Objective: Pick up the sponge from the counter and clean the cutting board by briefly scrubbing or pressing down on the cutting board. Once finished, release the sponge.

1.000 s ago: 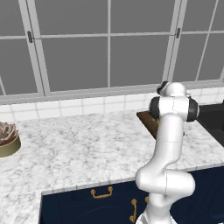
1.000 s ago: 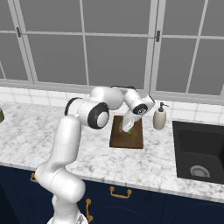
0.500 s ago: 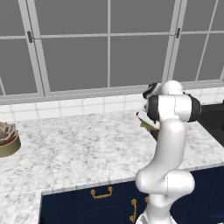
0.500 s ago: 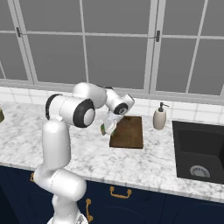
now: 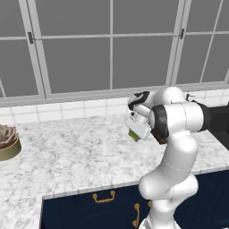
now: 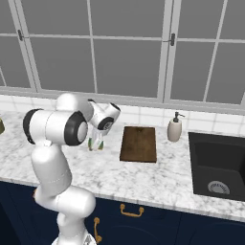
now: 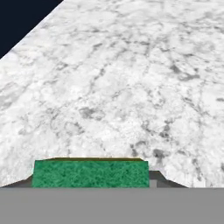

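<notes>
The gripper (image 6: 95,143) is clenched on the sponge (image 7: 91,173), holding it above the white marble counter (image 5: 67,156) — in the hand view the green block sits squarely between the tips with only veined marble beneath. From the right base view the gripper hangs just left of the dark wooden cutting board (image 6: 139,143), not over it, and the sponge (image 5: 133,134) shows as a small green-yellow block under the wrist. So the pick-up looks done; whether any scrubbing has happened cannot be read from here. What plainly remains is letting go of the sponge — and, if the board is unscrubbed, carrying it over first.
</notes>
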### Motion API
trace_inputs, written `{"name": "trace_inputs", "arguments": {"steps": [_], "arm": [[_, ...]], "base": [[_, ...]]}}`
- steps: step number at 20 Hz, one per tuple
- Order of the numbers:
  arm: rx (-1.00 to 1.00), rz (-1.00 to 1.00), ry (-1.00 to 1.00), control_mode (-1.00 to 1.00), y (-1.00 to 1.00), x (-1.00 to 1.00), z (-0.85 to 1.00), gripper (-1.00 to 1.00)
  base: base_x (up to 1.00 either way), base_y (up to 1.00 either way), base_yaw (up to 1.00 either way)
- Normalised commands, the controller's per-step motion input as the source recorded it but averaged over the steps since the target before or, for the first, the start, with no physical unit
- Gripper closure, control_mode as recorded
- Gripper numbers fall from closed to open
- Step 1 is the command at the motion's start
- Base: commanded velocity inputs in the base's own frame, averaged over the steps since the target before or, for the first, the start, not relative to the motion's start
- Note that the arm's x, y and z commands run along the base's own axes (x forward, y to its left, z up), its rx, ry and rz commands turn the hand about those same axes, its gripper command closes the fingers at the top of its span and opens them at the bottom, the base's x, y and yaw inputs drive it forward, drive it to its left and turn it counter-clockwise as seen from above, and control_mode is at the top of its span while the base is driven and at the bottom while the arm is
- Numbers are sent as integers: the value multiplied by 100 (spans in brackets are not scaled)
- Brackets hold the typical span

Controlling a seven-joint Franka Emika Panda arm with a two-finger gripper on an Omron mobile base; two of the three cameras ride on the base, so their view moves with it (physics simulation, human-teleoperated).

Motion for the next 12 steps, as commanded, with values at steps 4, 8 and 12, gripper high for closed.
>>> {"name": "trace_inputs", "arguments": {"steps": [4,8,12], "arm": [[-7,-7,-8,-100,19,3,2,-100],[-3,0,-3,-100,0,0,3,-100],[-3,4,0,-100,-1,-1,7,-100]], "base": [[0,0,0],[0,0,0],[0,0,0]]}}
